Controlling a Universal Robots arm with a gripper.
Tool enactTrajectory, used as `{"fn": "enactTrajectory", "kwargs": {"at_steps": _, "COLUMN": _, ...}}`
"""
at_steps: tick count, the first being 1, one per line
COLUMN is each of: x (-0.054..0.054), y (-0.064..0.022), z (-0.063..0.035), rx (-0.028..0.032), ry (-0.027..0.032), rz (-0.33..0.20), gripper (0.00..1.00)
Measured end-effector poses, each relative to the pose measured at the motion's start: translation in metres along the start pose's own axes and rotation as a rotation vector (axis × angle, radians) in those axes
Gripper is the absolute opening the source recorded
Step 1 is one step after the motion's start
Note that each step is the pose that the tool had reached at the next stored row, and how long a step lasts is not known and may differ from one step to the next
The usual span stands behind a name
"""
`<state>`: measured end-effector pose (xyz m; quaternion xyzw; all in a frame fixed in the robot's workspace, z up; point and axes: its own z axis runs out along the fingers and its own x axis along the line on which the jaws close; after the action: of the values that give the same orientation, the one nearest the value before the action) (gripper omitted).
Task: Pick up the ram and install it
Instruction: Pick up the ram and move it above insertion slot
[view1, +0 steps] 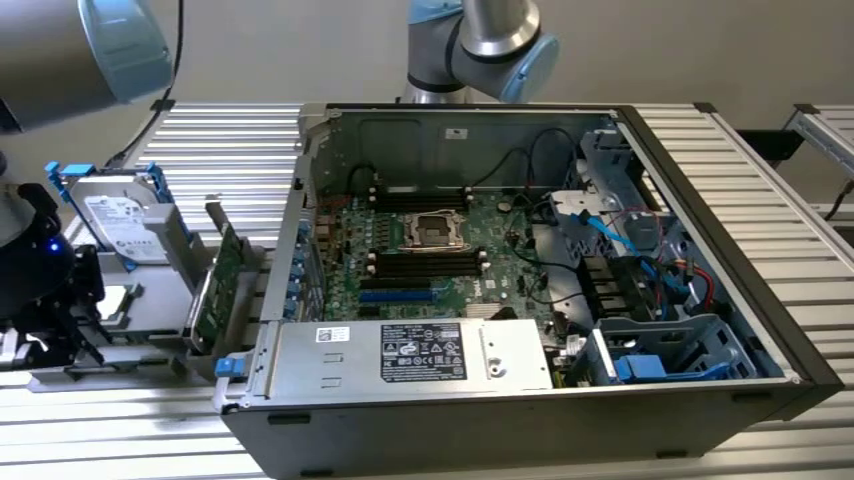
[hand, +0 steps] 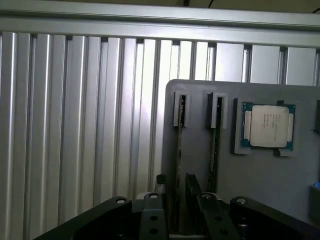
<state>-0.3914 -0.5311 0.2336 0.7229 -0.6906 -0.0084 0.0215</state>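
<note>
**Gripper straddling the ram in its tray**

The gripper (hand: 176, 181) is hovering with its jaws standing part open, one finger (hand: 160, 181) on each side of the ram. The table (hand: 75, 130) is carrying the open case (view1: 534, 250) and, near it, the grey tray (hand: 260, 185). The ram (hand: 179, 145) is standing on edge in a tray slot and running between the fingers, apparently touching neither. A second board (hand: 214, 145) is standing just beside it in the next slot, and a CPU (hand: 267, 125) is sitting in a pocket beyond that.

The step in hand appears to be the grasp. Doing it well is a matter of keeping the stick centred, so that both fingers are meeting its flat faces together rather than tipping it. The fingers should be staying square to its length. The finger between the two boards is working in a narrow gap, so it should be kept clear of the neighbour. Closing gently seems wise, since chips are lying on those faces.
</note>
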Motion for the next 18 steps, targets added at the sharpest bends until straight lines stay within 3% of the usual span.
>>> {"fn": "enactTrajectory", "kwargs": {"at_steps": 11, "x": 0.001, "y": -0.0008, "z": 0.0201, "rx": -0.0001, "ry": 0.0001, "rz": 0.0, "gripper": 0.3}}
{"fn": "enactTrajectory", "kwargs": {"at_steps": 18, "x": -0.004, "y": -0.0016, "z": 0.0327, "rx": -0.0001, "ry": 0.0001, "rz": 0.0, "gripper": 0.3}}
